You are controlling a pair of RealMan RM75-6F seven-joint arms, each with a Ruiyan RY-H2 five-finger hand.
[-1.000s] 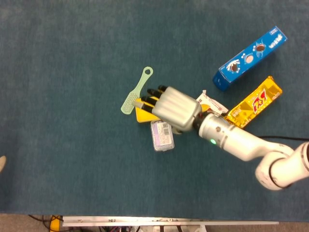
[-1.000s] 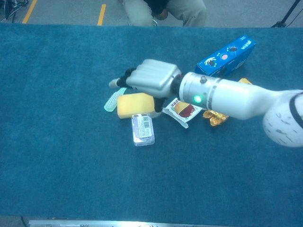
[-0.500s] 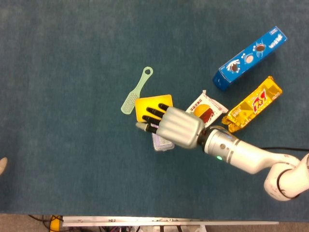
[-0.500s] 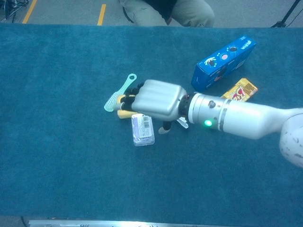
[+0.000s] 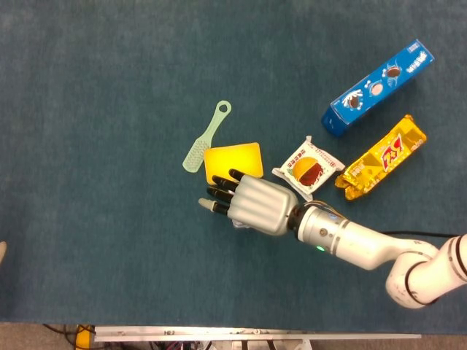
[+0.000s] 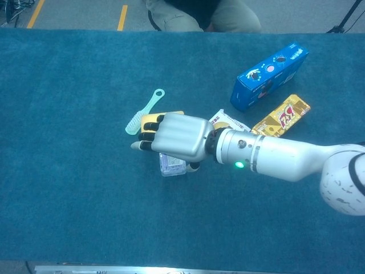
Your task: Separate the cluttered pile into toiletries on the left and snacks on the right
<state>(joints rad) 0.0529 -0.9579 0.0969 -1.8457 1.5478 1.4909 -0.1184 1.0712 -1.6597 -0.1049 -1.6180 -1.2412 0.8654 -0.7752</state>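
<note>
My right hand (image 5: 252, 204) (image 6: 178, 137) lies palm down over the small clear box (image 6: 171, 165), its fingers stretched out to the left and holding nothing. In the head view the box is hidden under the hand. Just beyond the fingers lies a yellow sponge (image 5: 232, 159) (image 6: 149, 120), with a pale green comb (image 5: 206, 137) (image 6: 144, 111) at its far left. Right of the sponge is a white snack packet (image 5: 309, 168) (image 6: 223, 120). Further right lie a yellow snack bar (image 5: 384, 157) (image 6: 280, 117) and a blue biscuit box (image 5: 378, 87) (image 6: 268, 75).
Blue carpet-like cloth (image 5: 95, 219) covers the table. A pale sliver (image 5: 2, 248) shows at the left edge of the head view; I cannot tell what it is. A person sits beyond the far table edge (image 6: 199, 11).
My right hand has drawn back toward the near edge, off the sponge and onto the clear box. More of the sponge and the white packet now shows.
</note>
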